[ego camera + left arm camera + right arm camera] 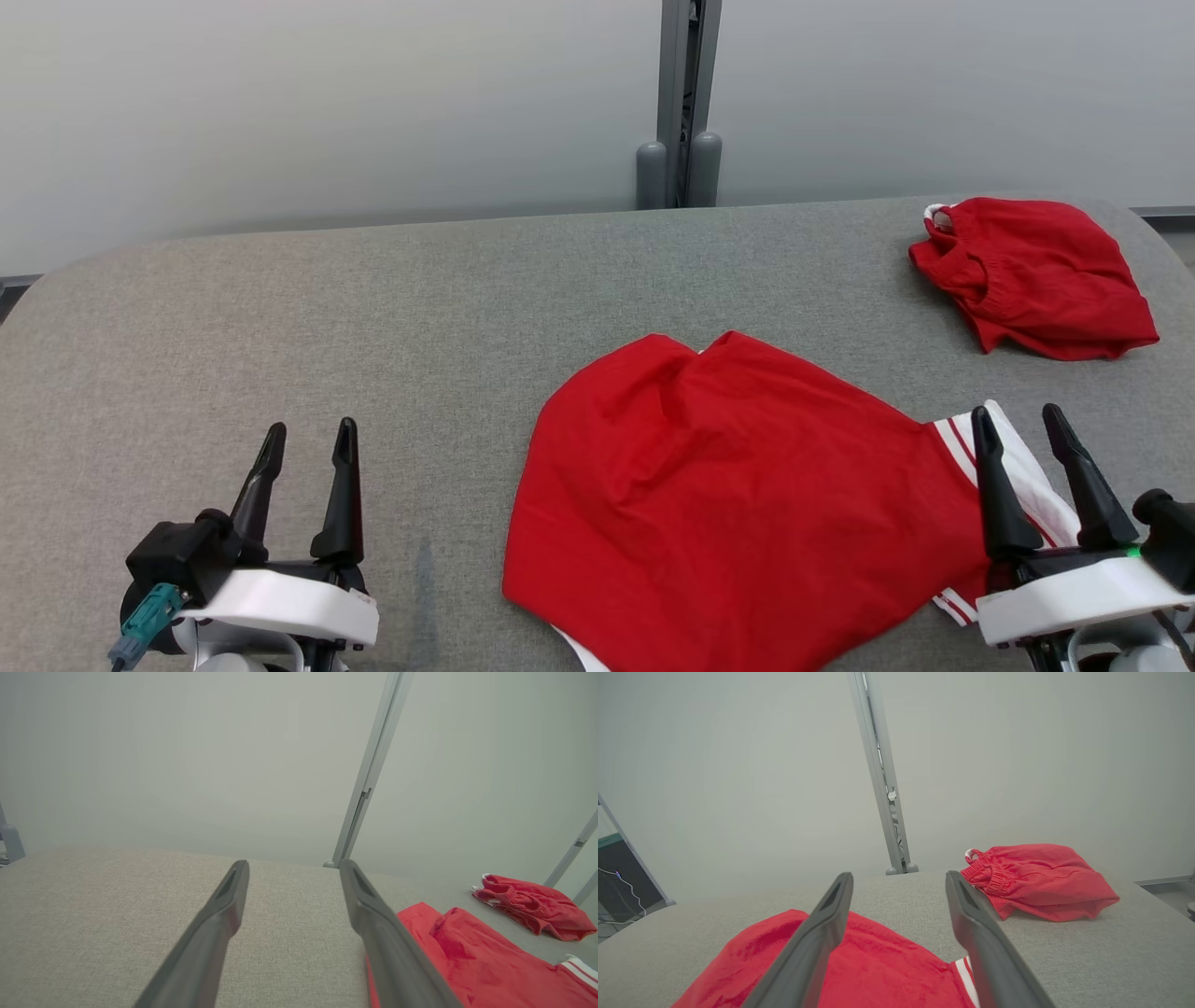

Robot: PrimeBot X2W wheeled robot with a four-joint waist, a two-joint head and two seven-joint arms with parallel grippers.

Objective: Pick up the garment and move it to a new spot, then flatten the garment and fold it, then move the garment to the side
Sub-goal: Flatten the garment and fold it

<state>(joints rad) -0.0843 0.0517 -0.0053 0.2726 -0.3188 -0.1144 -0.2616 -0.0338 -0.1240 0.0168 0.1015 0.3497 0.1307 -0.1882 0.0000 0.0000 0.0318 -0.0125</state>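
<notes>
The red garment (747,495), white-striped along one edge, lies spread but wrinkled on the grey table (373,308), toward 5 o'clock from the table's middle in the head view. The right jaws stand spread and empty over its striped edge, at its 3 o'clock. The left jaws, also spread and empty, hang over bare table at its 9 o'clock, well apart from it. A second red garment (1036,275) sits bunched at 1 o'clock, near the table's far edge.

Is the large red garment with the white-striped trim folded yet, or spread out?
Spread out, not folded: the large red garment lies open and wrinkled across the grey fabric table, striped trim exposed.
</notes>
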